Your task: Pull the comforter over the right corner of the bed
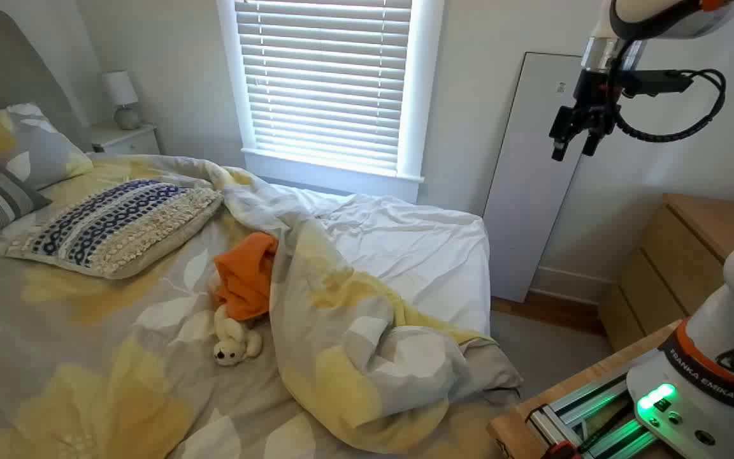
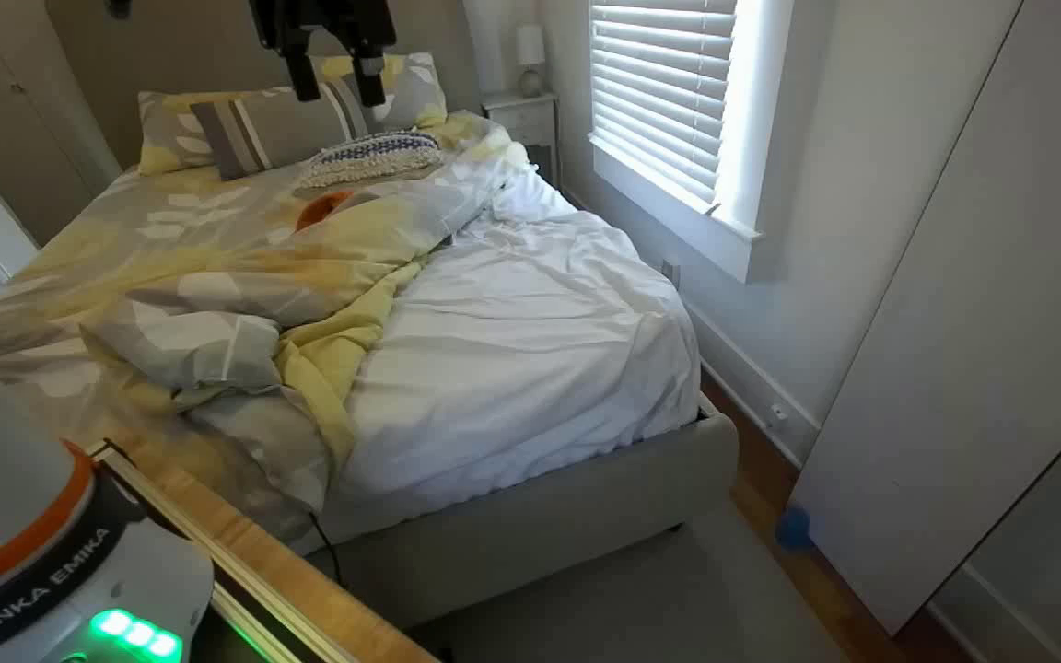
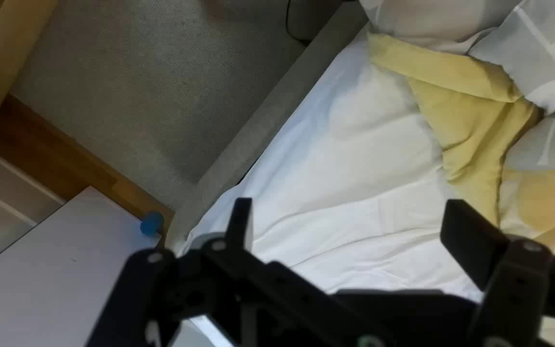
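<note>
While the corner (image 2: 669,368) lies under white sheet (image 3: 354,178) alone, the comforter (image 1: 367,376) sits folded back off it, heaped toward the robot's base (image 1: 685,382). Gripper (image 1: 574,152): raised well clear of the cloth, fingers (image 3: 472,241) spread wide, no fabric between them. Yellow edge (image 3: 470,135) of the comforter: long axis slanting from the window (image 1: 322,83) side down to the foot end, near the base. Governing relation, wrist view: edge toward the picture's right, on one finger's side; corner toward the left, on the other's; bare sheet between. Judged next: down and across to the edge, away from the corner, then close on a fold and pull the opposite way, over the sheet. Judged risk: pinching sheet along with comforter.
</note>
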